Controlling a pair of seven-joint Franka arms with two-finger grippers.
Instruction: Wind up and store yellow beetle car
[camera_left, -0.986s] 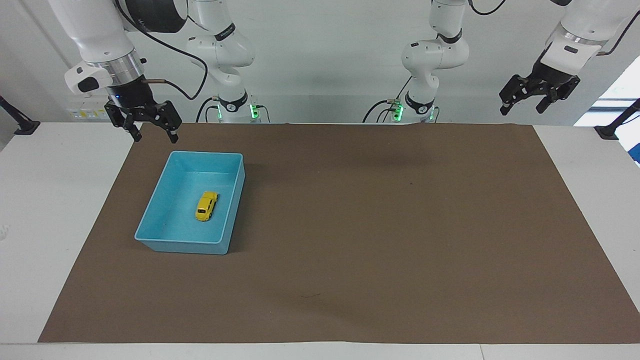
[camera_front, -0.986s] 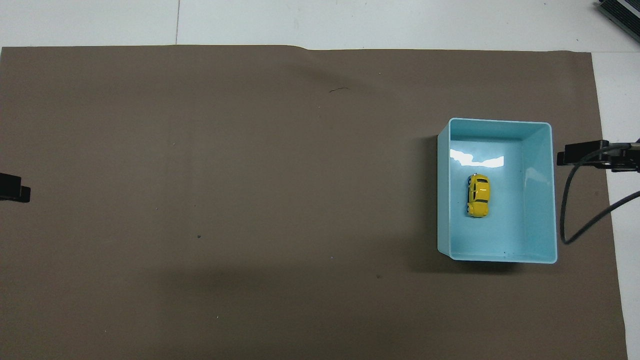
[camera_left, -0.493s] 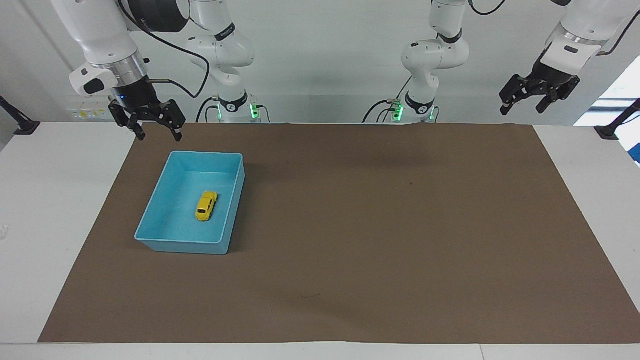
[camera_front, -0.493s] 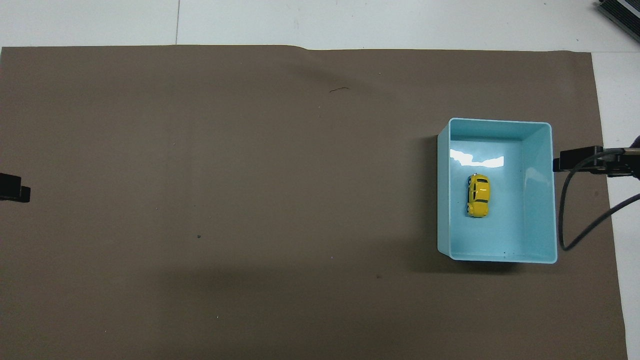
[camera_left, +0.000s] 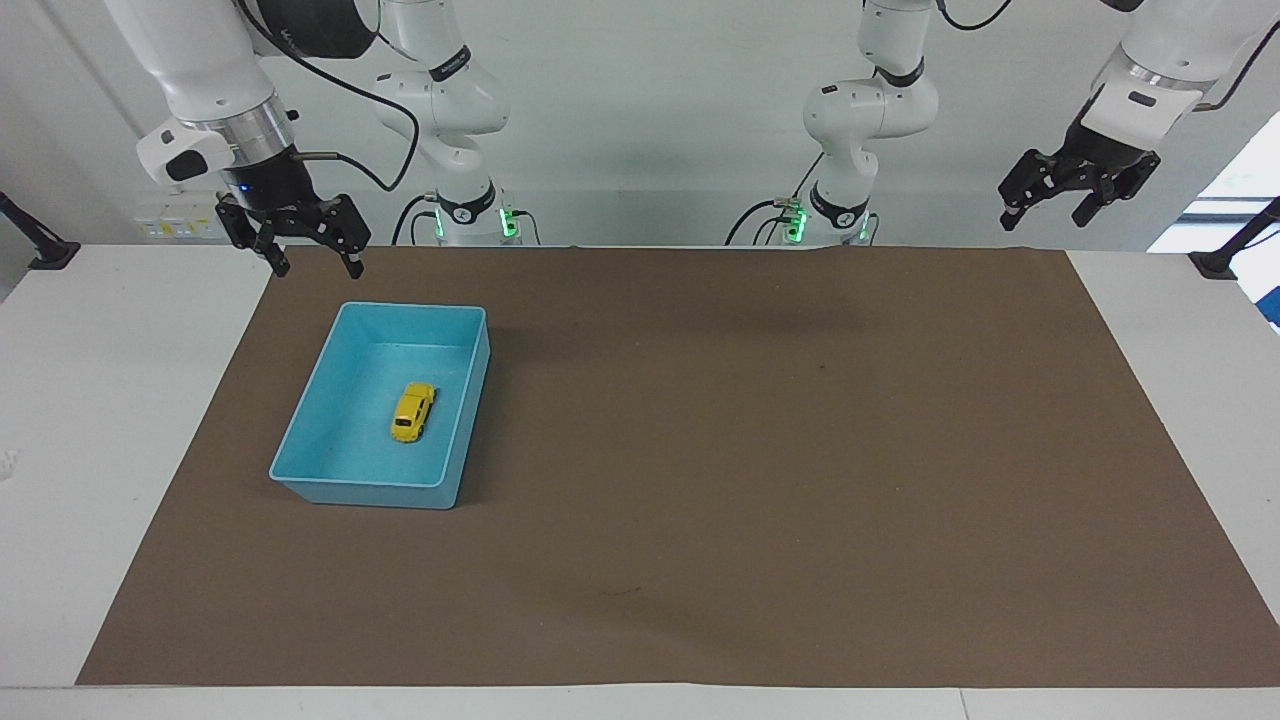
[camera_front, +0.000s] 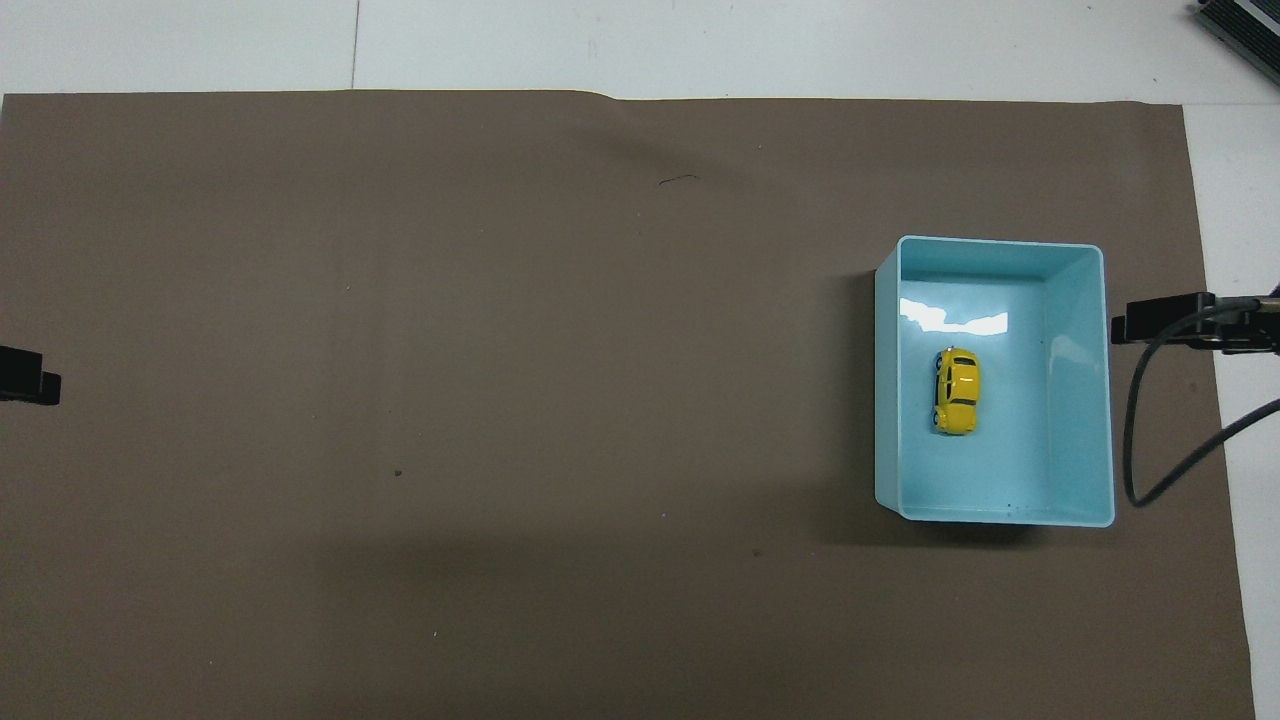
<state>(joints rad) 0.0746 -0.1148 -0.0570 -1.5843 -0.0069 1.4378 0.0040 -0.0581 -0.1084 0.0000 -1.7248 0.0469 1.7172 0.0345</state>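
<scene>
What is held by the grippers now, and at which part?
Nothing: the yellow beetle car lies in the bin; right gripper and left gripper hang open, empty.

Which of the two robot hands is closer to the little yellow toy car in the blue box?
Right. The right gripper hangs open over the brown mat's edge beside the light-blue plastic bin holding the yellow beetle car. The left gripper waits open, raised at the table's left-arm end.

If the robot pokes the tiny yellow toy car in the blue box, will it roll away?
Probably a little: the tiny yellow toy car rests on its small wheels on the shiny floor of the light-blue plastic bin. The bin's walls would likely stop it. It looks hard, and probably light.
</scene>
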